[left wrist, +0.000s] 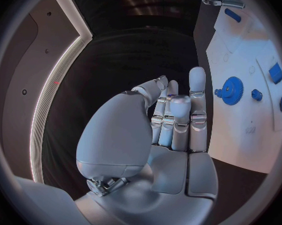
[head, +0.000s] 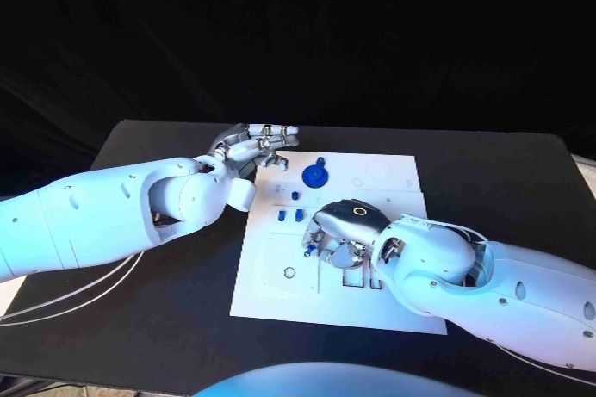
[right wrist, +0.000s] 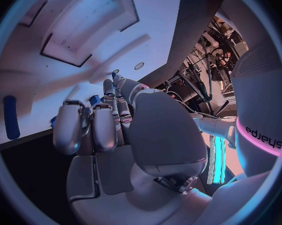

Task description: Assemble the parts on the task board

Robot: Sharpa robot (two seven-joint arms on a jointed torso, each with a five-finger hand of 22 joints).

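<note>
Right hand [head: 338, 232] sits low over task board [head: 385, 311] centre, blocking the slots there. Blue gear [head: 317, 173] stands just beside left hand [head: 255, 145]; bare surface [head: 162, 328] lies outboard of both hands.

The white task board [head: 280, 285] lies flat on the tabletop; a blue gear [head: 315, 175] sits at its far end, small blue parts [head: 289, 214] nearer.

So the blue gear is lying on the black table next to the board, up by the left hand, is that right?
Not quite. The blue gear lies on the white task board itself, not on the black table; the head view shows it near the board's far edge. It is indeed up by the left hand.
</note>
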